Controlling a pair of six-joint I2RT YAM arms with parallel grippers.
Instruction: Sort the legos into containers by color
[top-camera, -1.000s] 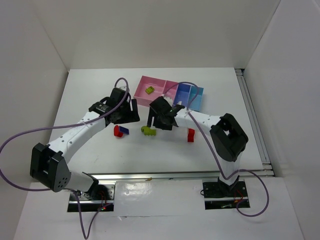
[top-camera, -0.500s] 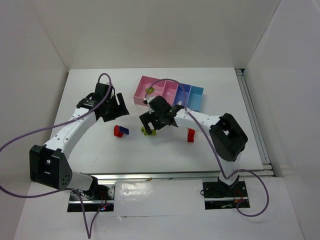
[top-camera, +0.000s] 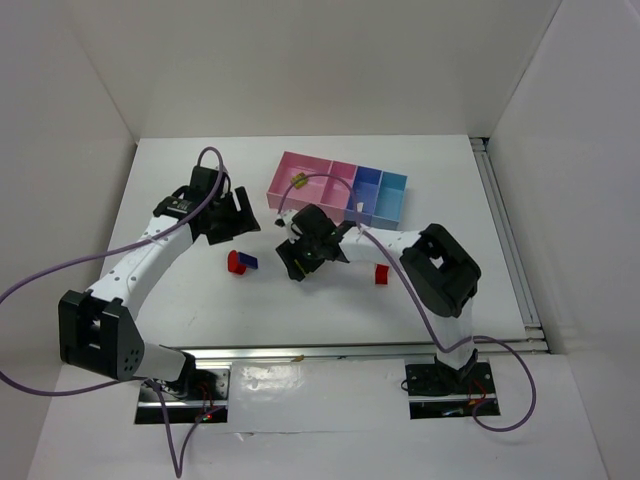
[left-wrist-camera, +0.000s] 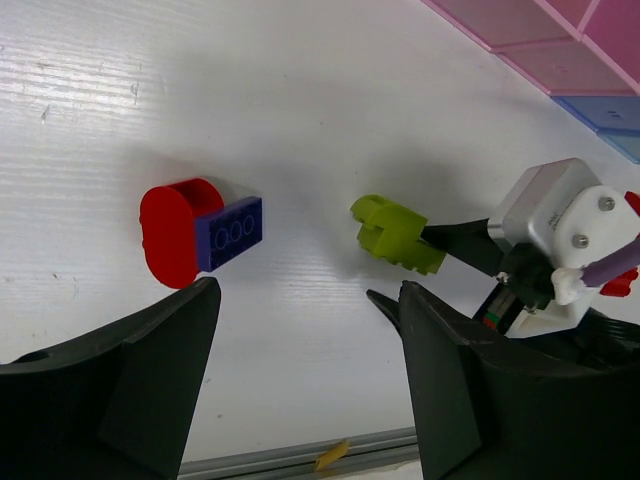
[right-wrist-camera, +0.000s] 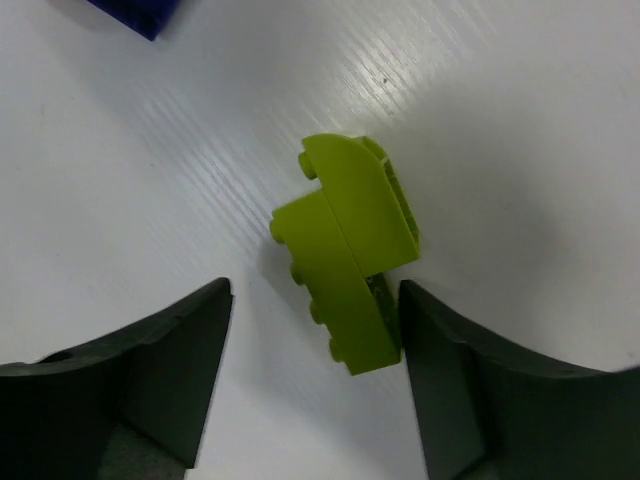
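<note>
A lime-green lego (right-wrist-camera: 350, 265) lies on the white table between the open fingers of my right gripper (right-wrist-camera: 315, 330); the right finger (right-wrist-camera: 470, 370) is close against it. In the top view the right gripper (top-camera: 298, 263) covers this brick. A red lego (left-wrist-camera: 170, 232) joined to a dark blue lego (left-wrist-camera: 230, 230) lies to its left. Another red lego (top-camera: 381, 272) lies to the right. My left gripper (left-wrist-camera: 305, 340) is open and empty, hovering behind the red and blue pair (top-camera: 241, 262). The containers (top-camera: 335, 190) hold one lime-green lego (top-camera: 298, 181) in the large pink bin.
The right arm's purple cable loops over the pink and blue compartments. A metal rail (top-camera: 300, 352) runs along the near table edge. White walls enclose the table on the left, back and right.
My right gripper has moved left and down over the lime-green lego on the table. My left arm drew back to the left a second ago and has stayed still since.
</note>
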